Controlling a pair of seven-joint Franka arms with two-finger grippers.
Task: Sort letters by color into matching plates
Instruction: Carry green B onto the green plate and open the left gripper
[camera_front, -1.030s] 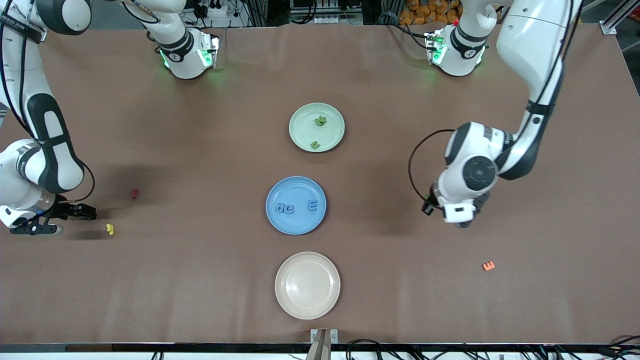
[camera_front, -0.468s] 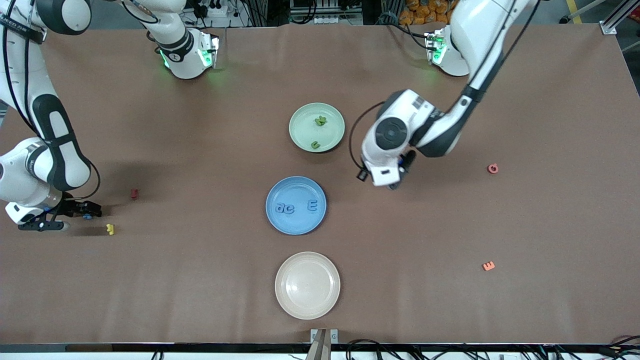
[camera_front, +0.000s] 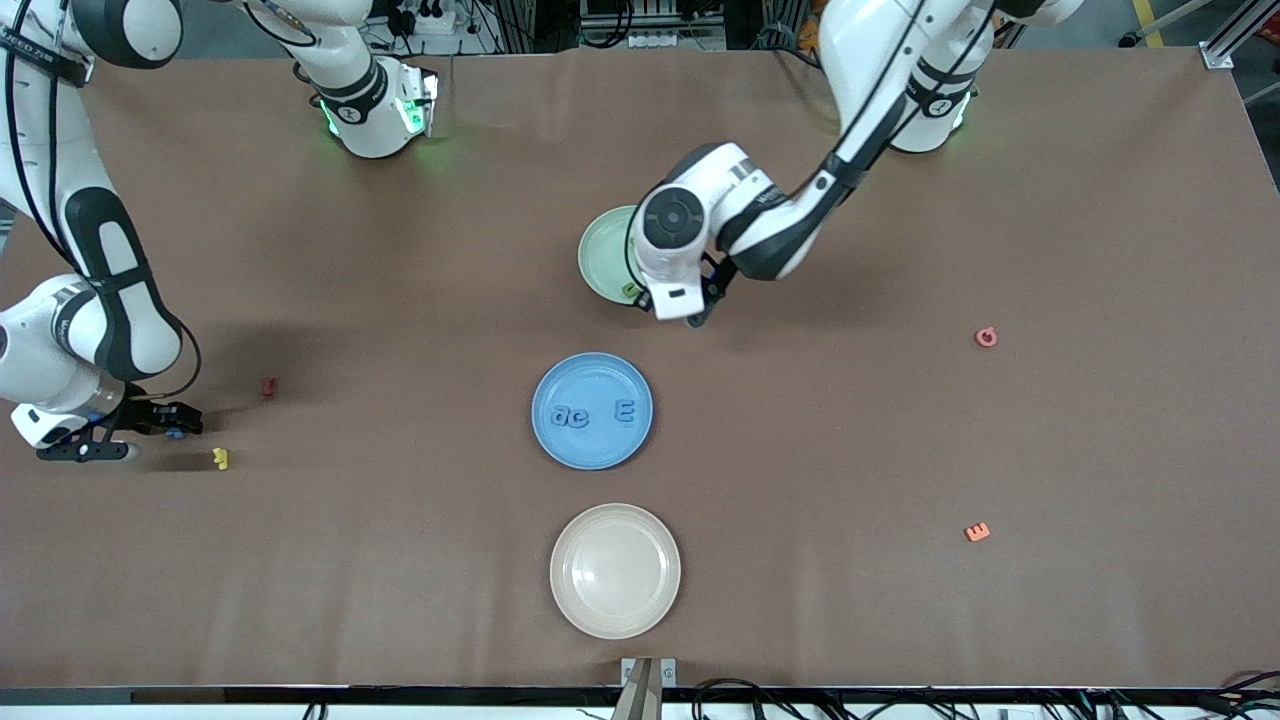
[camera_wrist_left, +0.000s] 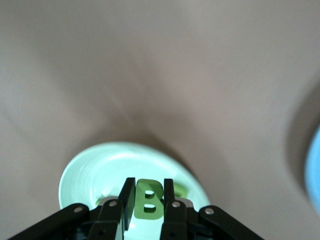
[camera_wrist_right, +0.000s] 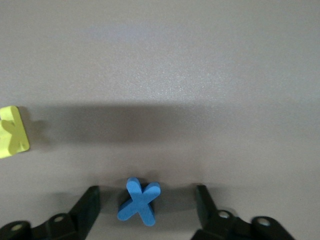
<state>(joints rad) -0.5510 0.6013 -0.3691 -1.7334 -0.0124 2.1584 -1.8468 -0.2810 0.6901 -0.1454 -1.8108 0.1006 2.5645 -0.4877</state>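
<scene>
Swinging in from the left arm's end of the counter, the left arm has carried its green letter B to the pale green plate, uncovering a pink letter it had hidden a second ago. The B is pinched between the fingers of the left gripper and hangs over that plate's rim, above two green letters already lying inside; one of them peeks out beside the wrist. In the left wrist view the B stands upright between the fingers, its long axis running along them, its flat face toward the camera.

The delivery step looks nearly done: the next move likely calls for a small shift toward the plate's middle, a short descent, then release.

Toward the right arm's end, well apart from the green plate, the right gripper sits low with its fingers spread on either side of a blue X on the counter, apparently about to close; a yellow letter lies just beside. That X should go to the blue plate, which holds blue letters. The beige plate is nearest the front camera. A dark red letter and an orange E are unsorted.
</scene>
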